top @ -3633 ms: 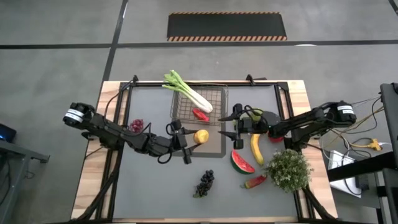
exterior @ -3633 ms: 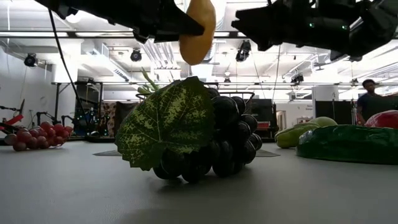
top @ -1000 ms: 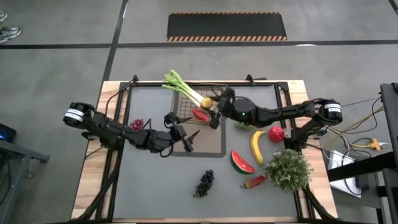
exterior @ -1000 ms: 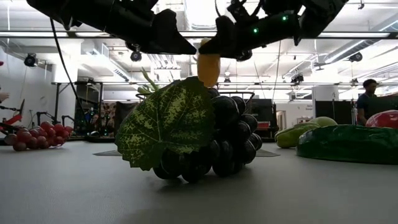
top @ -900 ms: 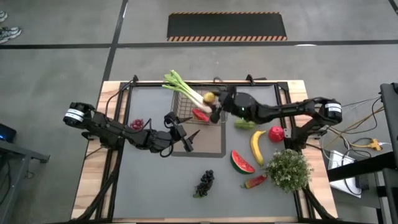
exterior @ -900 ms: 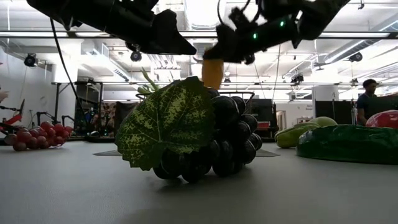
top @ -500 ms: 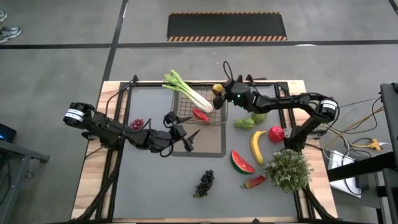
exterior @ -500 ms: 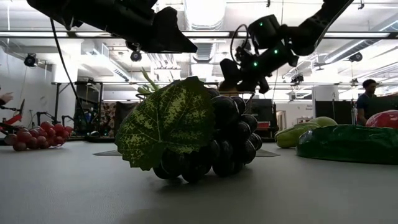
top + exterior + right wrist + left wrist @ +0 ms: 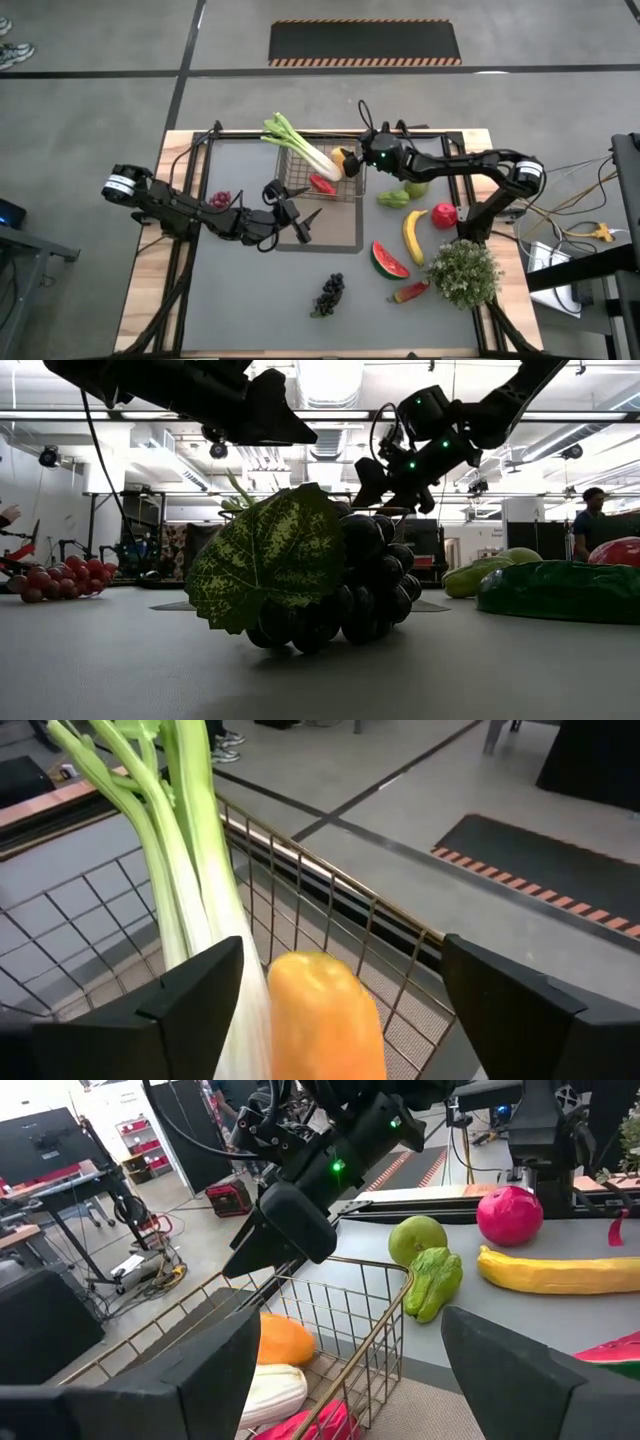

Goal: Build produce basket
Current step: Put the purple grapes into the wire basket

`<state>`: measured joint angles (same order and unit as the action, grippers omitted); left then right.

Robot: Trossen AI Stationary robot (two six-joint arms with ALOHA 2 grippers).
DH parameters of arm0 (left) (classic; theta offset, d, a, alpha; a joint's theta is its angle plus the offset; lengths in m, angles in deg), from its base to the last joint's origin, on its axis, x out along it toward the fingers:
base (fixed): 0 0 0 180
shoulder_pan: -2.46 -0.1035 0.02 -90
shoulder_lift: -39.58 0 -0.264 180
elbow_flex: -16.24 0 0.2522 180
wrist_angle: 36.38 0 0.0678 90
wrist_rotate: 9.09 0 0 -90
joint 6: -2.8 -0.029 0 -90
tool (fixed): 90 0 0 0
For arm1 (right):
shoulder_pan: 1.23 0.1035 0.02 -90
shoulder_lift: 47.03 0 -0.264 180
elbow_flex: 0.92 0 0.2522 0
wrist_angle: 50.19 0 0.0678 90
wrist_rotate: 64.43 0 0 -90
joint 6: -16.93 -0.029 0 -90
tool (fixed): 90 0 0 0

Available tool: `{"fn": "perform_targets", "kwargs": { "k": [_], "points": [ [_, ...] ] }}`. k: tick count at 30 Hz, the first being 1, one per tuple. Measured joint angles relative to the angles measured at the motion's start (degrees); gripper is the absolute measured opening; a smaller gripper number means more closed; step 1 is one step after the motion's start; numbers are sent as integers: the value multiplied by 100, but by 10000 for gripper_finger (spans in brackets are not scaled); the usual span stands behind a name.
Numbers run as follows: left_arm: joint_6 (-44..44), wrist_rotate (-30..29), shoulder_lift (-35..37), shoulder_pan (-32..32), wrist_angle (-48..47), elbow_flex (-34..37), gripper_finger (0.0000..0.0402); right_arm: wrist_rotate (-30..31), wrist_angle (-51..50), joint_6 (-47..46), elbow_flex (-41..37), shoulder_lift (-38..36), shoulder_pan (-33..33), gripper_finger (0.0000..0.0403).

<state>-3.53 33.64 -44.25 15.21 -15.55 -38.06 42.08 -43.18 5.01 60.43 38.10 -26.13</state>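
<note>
The wire basket (image 9: 345,190) sits at the table's far middle. In it lie a pale-green leek (image 9: 305,152), its leaves sticking out over the far-left rim, a red pepper (image 9: 322,184) and a yellow-orange fruit (image 9: 340,157) (image 9: 322,1010) next to the leek's white end (image 9: 268,1392). My right gripper (image 9: 353,160) (image 9: 342,948) hovers open just above that fruit (image 9: 280,1342), a finger on either side and apart from it. My left gripper (image 9: 303,222) (image 9: 330,1380) waits open, near the basket's near-left side.
Right of the basket lie a green pear (image 9: 415,188), a green pepper (image 9: 393,199), a red apple (image 9: 444,214), a banana (image 9: 412,237) and a watermelon slice (image 9: 390,260). Dark grapes (image 9: 330,293) sit near the front, red grapes (image 9: 219,201) at the left, a bushy plant (image 9: 462,272) at the right.
My right gripper carried the yellow-orange fruit from my left gripper toward the basket's far-right corner, then let go. The fruit has dropped and now lies in the basket beside the leek, clear of the fingers.
</note>
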Motion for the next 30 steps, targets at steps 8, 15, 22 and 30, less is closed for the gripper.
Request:
{"fn": "perform_targets", "kwargs": {
  "k": [8, 15, 22, 30],
  "points": [
    [314, 2, -2, 11, -55, 2, 293, -28, -181, 317, 0, -382, 77, 325],
    [1537, 142, -4, 211, -132, 2, 293, -695, -425, 1097, 0, -1022, 455, 325],
    [3614, 828, -83, 1071, -1033, 4, 293, -1060, -529, 1914, 0, -1354, 797, 325],
    [4500, 773, -130, 1351, -1624, 7, 293, -1061, -561, 1859, -2, -1103, 815, 325]
  ]
}}
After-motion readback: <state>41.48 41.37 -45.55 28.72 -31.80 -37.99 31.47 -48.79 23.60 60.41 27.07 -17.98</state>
